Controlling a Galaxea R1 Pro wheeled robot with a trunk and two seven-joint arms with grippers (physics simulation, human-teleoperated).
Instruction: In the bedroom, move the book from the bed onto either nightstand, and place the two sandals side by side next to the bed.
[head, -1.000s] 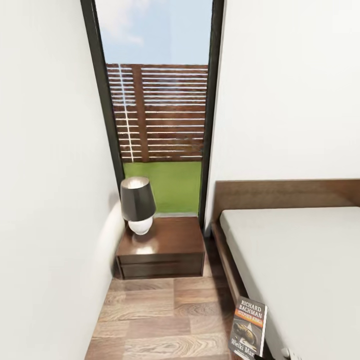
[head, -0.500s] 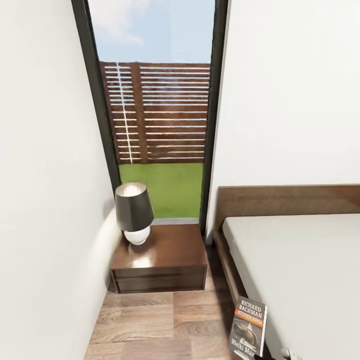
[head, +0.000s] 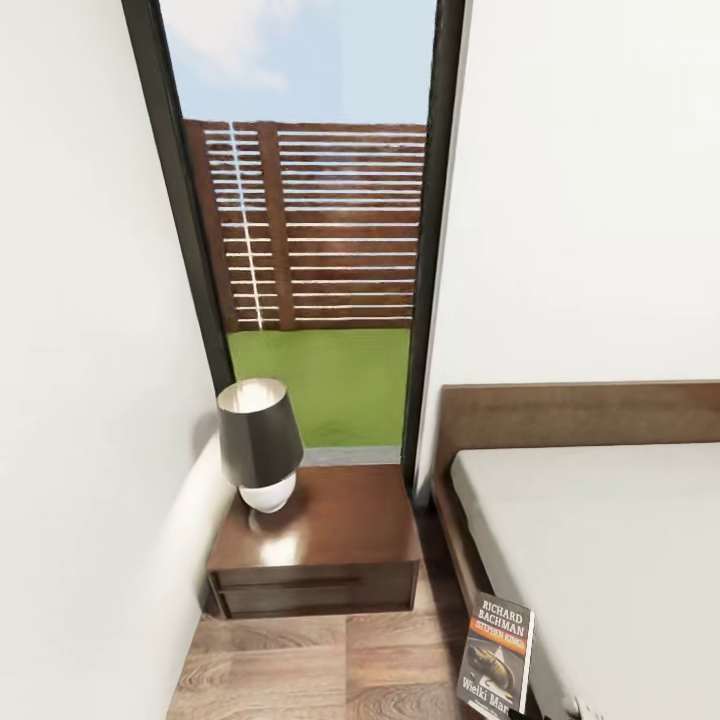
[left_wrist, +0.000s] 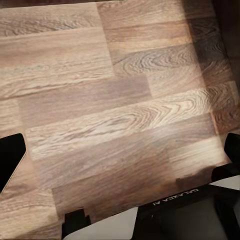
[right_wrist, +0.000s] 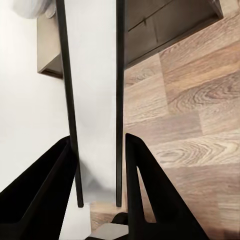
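Observation:
The book (head: 497, 655), with a dark cover, white "RICHARD BACHMAN" lettering and an orange band, stands upright in the air over the bed's near left edge. In the right wrist view the book (right_wrist: 95, 90) is seen edge-on, clamped between my right gripper's (right_wrist: 98, 141) two black fingers. The nightstand (head: 330, 525) stands ahead on the left of the bed (head: 600, 540), against the window, and its drawer front (right_wrist: 170, 25) shows beyond the book. My left gripper (left_wrist: 121, 150) hangs open over bare floor. The sandals are out of view.
A lamp (head: 258, 440) with a dark shade and white base takes the nightstand's left half; its right half is bare. A white wall (head: 90, 400) closes in on the left. A narrow strip of wood floor (head: 330, 670) runs between wall and bed.
The head camera has advanced toward the window, so the nightstand and lamp sit lower and larger in the picture. The book keeps its place in the view.

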